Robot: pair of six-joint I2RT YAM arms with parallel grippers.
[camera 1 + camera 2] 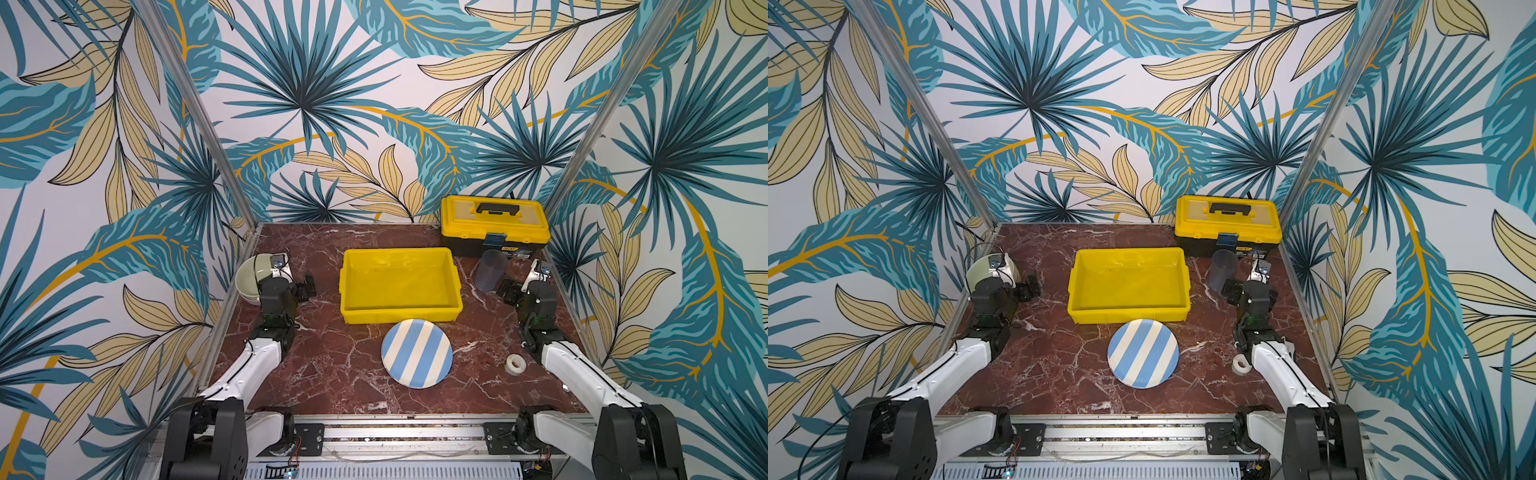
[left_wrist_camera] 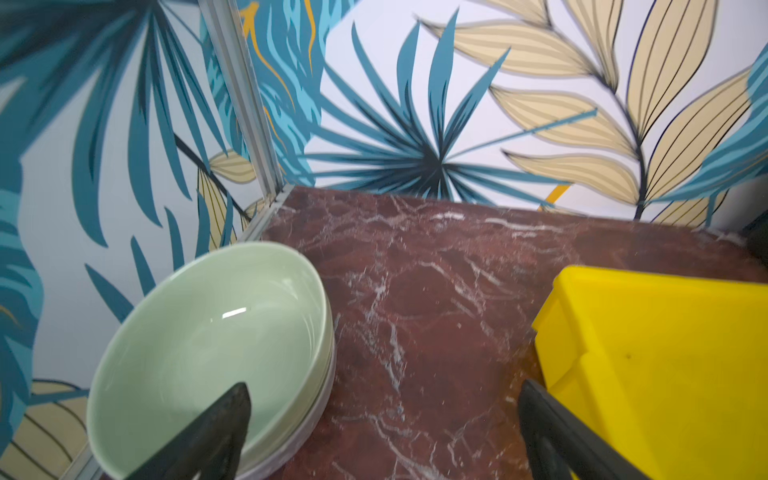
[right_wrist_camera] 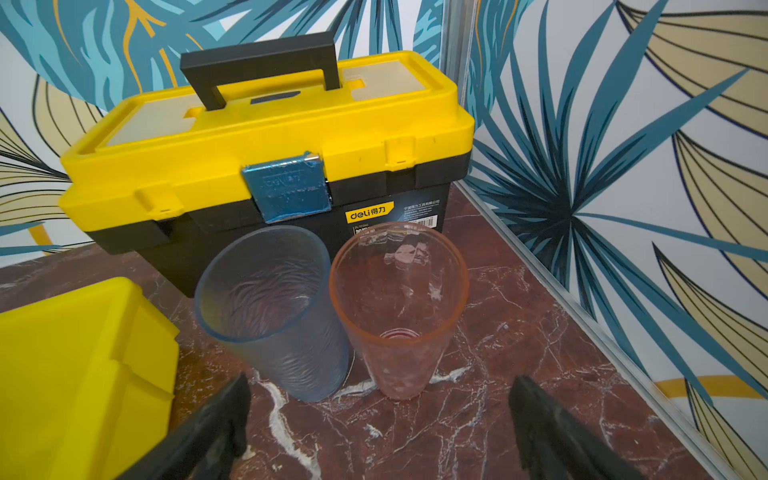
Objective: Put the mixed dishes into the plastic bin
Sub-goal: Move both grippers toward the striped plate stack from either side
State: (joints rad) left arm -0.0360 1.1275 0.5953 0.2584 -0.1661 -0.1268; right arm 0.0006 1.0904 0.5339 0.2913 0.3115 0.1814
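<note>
The plastic bin (image 1: 399, 252), a shallow yellow tub, sits empty mid-table. A blue-and-white striped plate (image 1: 417, 353) lies flat just in front of it. Stacked pale green bowls (image 2: 199, 340) rest at the left edge. My left gripper (image 2: 384, 388) is open between the bowls and the bin (image 2: 648, 332), one finger over the top bowl's rim. Two clear tumblers, one bluish (image 3: 274, 307) and one pinkish (image 3: 399, 307), stand upright in front of the toolbox. My right gripper (image 3: 380, 382) is open just short of them, holding nothing.
A yellow lidded toolbox (image 1: 494, 224) with a black handle stands at the back right corner. A roll of white tape (image 1: 515, 364) lies near the right arm. Patterned walls with metal rails enclose the marble table (image 1: 332, 374) on three sides.
</note>
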